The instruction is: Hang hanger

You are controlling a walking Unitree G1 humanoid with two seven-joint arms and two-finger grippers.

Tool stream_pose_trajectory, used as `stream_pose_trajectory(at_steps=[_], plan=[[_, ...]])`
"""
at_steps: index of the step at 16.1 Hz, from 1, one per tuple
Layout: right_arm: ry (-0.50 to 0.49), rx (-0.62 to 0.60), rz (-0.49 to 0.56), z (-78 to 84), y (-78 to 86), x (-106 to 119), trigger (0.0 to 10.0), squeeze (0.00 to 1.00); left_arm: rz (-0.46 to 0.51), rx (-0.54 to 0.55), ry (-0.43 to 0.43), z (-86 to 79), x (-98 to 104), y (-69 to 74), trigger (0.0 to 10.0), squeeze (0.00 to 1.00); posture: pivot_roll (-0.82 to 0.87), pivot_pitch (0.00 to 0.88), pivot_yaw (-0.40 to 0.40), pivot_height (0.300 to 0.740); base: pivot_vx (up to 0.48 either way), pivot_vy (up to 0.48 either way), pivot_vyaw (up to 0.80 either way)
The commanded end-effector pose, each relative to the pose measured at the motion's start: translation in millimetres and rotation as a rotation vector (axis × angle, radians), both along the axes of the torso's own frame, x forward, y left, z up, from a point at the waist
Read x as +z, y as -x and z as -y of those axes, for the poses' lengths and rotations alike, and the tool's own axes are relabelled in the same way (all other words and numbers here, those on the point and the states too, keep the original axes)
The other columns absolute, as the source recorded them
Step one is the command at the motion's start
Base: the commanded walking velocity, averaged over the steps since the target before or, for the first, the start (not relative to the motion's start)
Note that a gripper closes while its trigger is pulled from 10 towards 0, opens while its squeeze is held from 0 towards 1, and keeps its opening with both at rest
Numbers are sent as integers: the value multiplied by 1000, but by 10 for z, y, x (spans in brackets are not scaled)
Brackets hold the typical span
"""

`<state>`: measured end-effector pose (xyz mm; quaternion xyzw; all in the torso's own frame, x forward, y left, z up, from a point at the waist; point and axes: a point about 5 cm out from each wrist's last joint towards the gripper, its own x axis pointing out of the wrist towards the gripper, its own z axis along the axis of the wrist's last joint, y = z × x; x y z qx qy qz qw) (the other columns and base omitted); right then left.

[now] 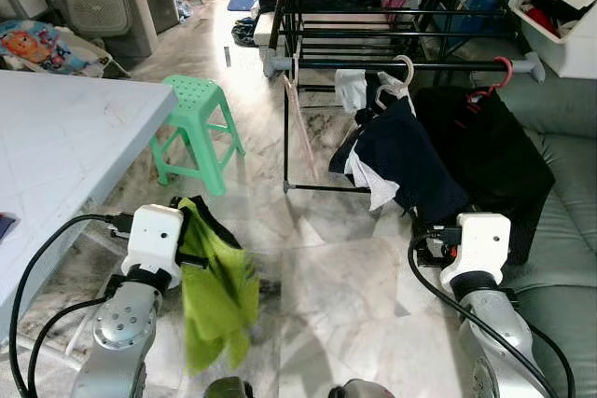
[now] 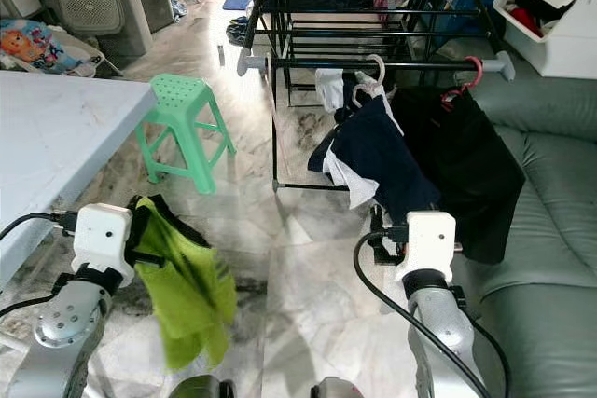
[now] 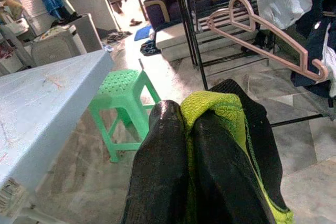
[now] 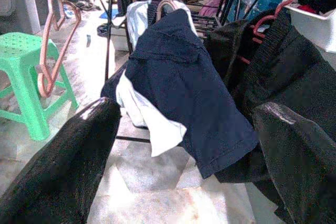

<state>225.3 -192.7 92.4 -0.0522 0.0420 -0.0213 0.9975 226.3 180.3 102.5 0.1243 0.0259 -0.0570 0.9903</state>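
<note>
The left gripper [image 3: 184, 161] is clamped on a green garment [image 1: 216, 286], held low off the floor; the right gripper [image 4: 184, 171] hangs spread and empty, likely for the pink hanger [image 1: 300, 132], which hangs bare on the rack [image 1: 373, 64] beside the dark clothes [image 1: 401, 151].

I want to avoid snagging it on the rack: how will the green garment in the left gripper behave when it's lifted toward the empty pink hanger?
The green garment hangs limp from the left gripper, so it is probably floppy and will swing. It looks like thin knit, likely light. Its loose lower edge could catch the drying rack or pink hanger.
</note>
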Motion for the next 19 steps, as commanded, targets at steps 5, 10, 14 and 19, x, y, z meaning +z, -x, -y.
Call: stream_pose_trajectory(at_steps=[5,10,14,19], plan=[[-7,24,13,-37,-40,54,10000,0,31,6,-8,-3,41,-27,10000,0,-10,2,25,740,0,0,0],[20,17,-19,-44,-34,23,10000,0,28,3,-9,6,34,-27,10000,0,-13,5,27,740,0,0,0],[20,17,-19,-44,-34,23,10000,0,28,3,-9,6,34,-27,10000,0,-13,5,27,740,0,0,0],[20,17,-19,-44,-34,23,10000,0,28,3,-9,6,34,-27,10000,0,-13,5,27,740,0,0,0]])
